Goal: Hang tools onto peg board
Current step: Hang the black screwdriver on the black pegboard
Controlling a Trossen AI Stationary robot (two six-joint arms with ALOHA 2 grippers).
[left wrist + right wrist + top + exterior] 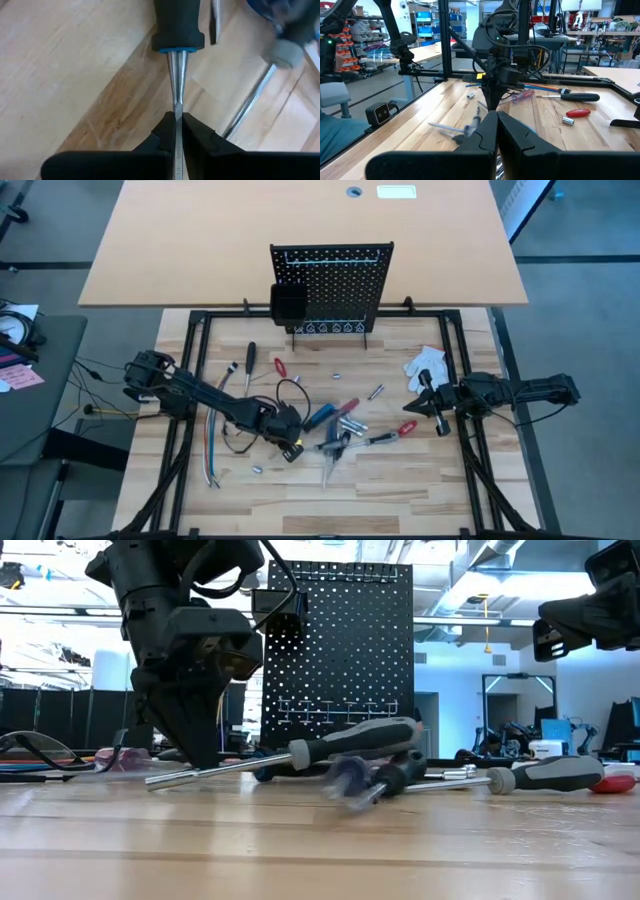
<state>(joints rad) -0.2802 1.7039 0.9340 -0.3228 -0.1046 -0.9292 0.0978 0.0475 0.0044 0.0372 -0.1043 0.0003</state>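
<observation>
My left gripper point(292, 444) stands over the pile of tools point(345, 430) at the table's middle, shut on a screwdriver with a dark handle and a blue collar point(177, 30). My right gripper point(420, 407) hovers at the table's right side, shut and empty, its fingers point(485, 132) pointing toward the pile. The black peg board point(335, 285) stands upright on its feet at the far edge, with a black bin point(289, 302) on its left. More screwdrivers point(250, 360) and small silver bits point(375, 391) lie flat on the wood. My left gripper pinches the screwdriver's bare metal shaft point(178, 102) between its two fingers point(164, 134), a short way below the handle. The fingers come from above, pointing down, and lie across the shaft. In the low view the screwdriver point(350, 740) slants, handle end higher than the tip point(152, 783).
A white glove point(425, 363) lies at the far right, close to my right gripper. A bundle of loose cables point(228, 430) lies beside my left arm. A red-handled tool point(405, 427) lies at the pile's right. The black frame rails point(190, 360) border the wooden top.
</observation>
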